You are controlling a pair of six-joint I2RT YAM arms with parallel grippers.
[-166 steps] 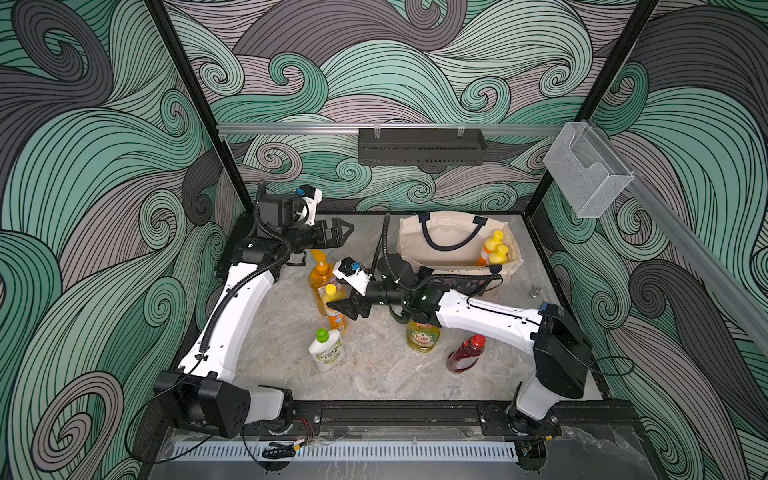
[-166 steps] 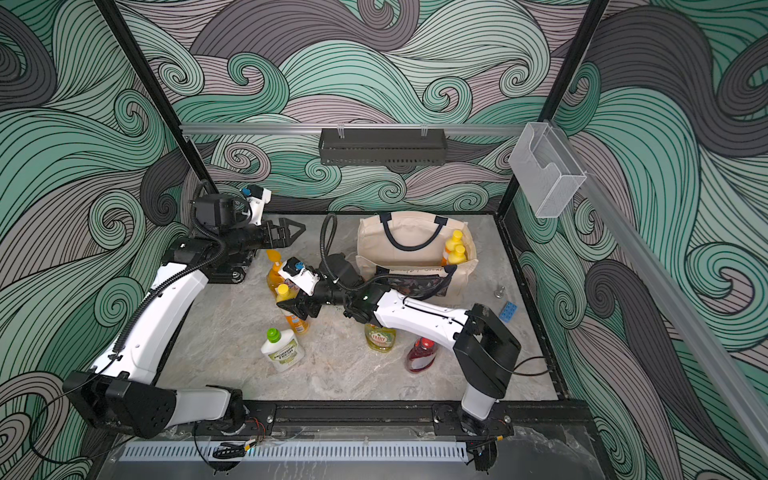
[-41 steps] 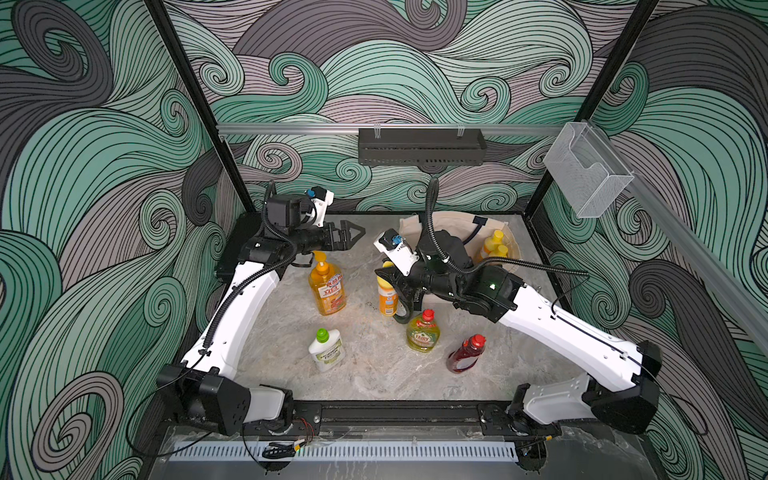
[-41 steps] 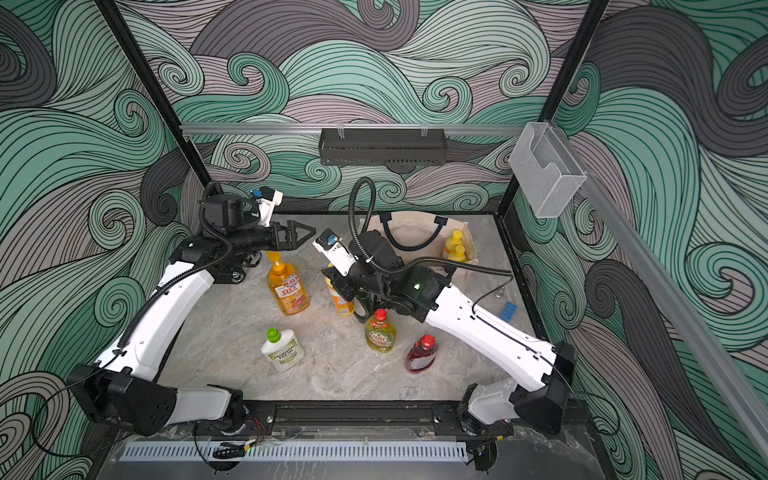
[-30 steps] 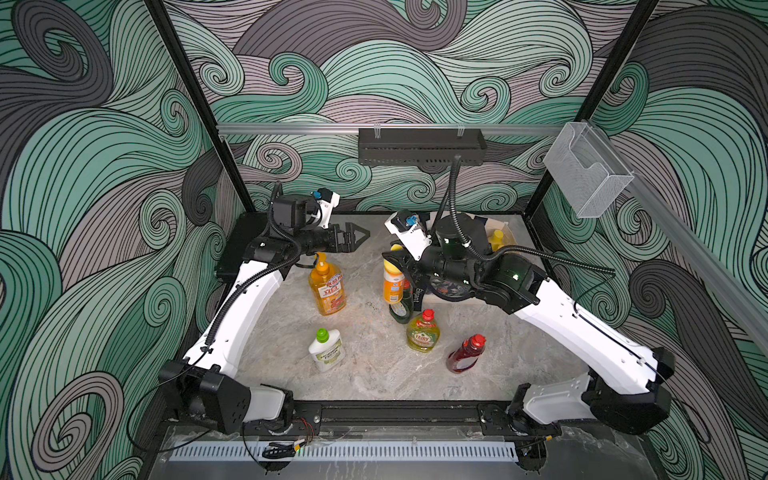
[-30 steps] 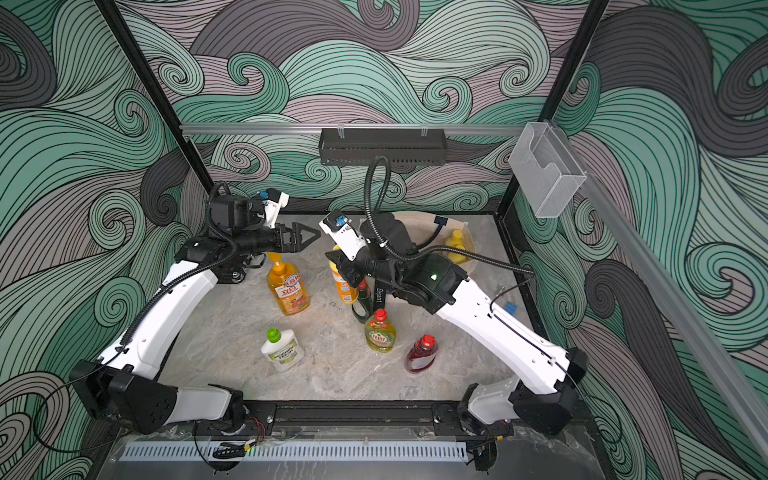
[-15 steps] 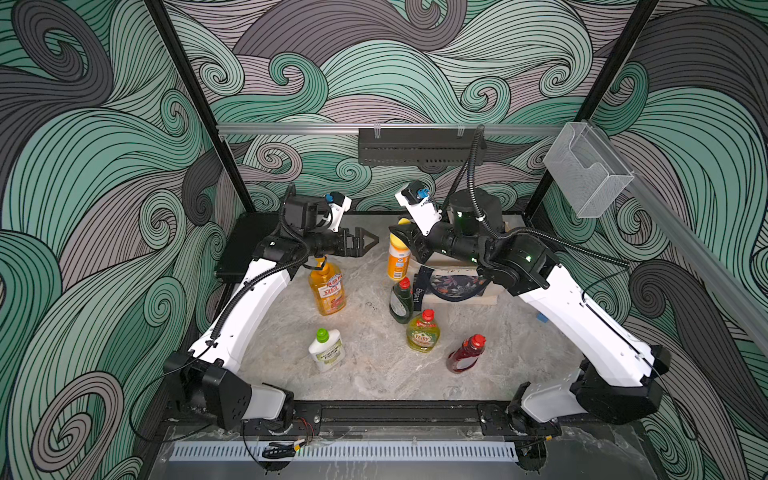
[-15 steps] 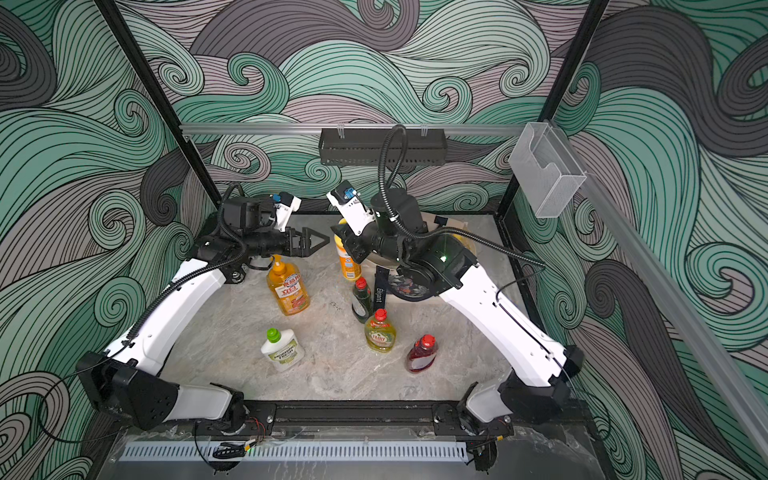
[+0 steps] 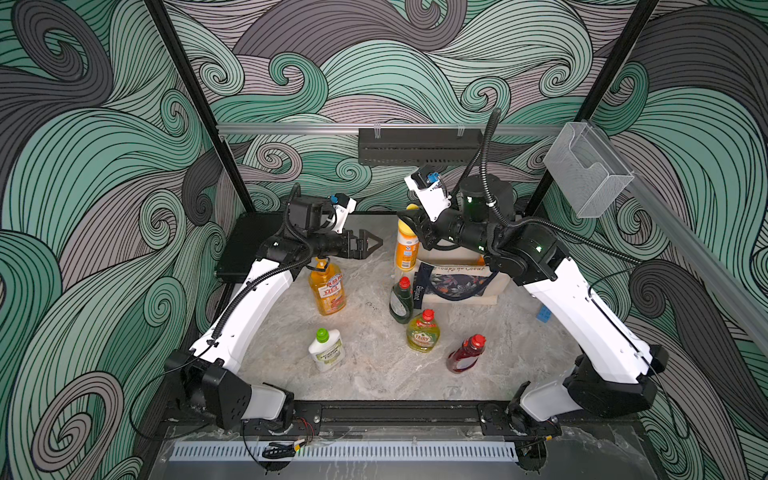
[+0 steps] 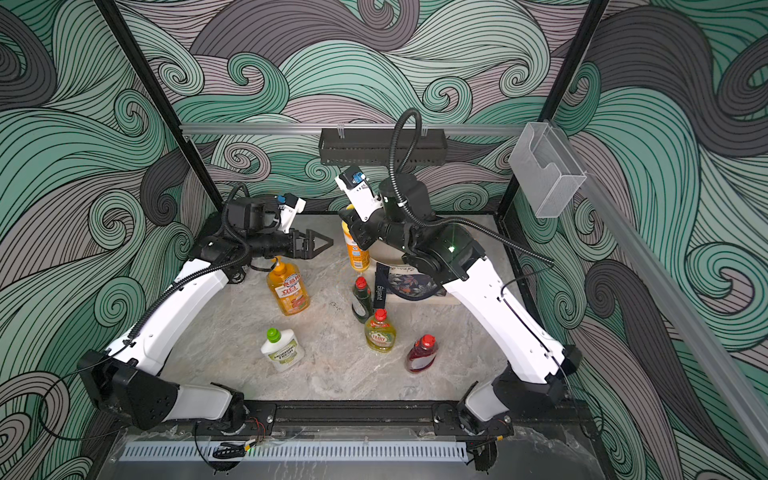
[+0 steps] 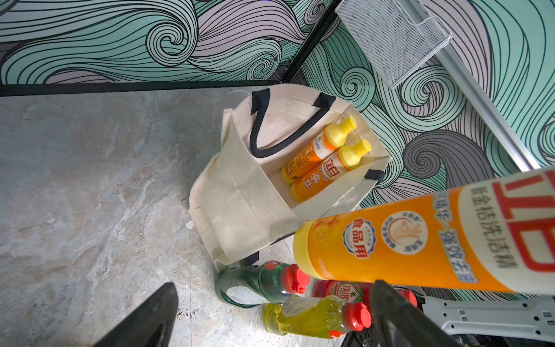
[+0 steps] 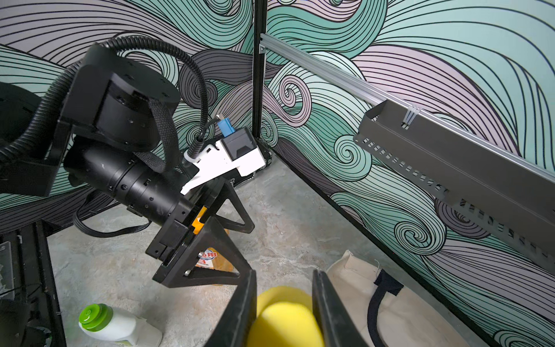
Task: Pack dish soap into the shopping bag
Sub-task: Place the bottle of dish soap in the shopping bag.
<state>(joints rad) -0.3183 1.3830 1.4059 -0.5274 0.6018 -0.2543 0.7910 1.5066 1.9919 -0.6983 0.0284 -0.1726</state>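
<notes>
**Right arm.** Your right gripper (image 12: 283, 293) is clamped on the yellow cap (image 12: 282, 321) of an orange bottle (image 9: 406, 249), which hangs cap-up in the air just beside the canvas bag (image 11: 240, 195).

**Left arm.** Your left gripper (image 9: 371, 244) stands wide open and empty, raised near the pump bottle (image 9: 328, 291).

**Bag.** Two orange bottles (image 11: 322, 174) lie inside the bag, at the table's (image 9: 374, 382) back.

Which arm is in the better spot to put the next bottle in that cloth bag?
The right. The right claw is shut on the yellow-capped orange bottle, held above the table beside the open shopping bag. The left claw is open and empty, farther from the bag.
</notes>
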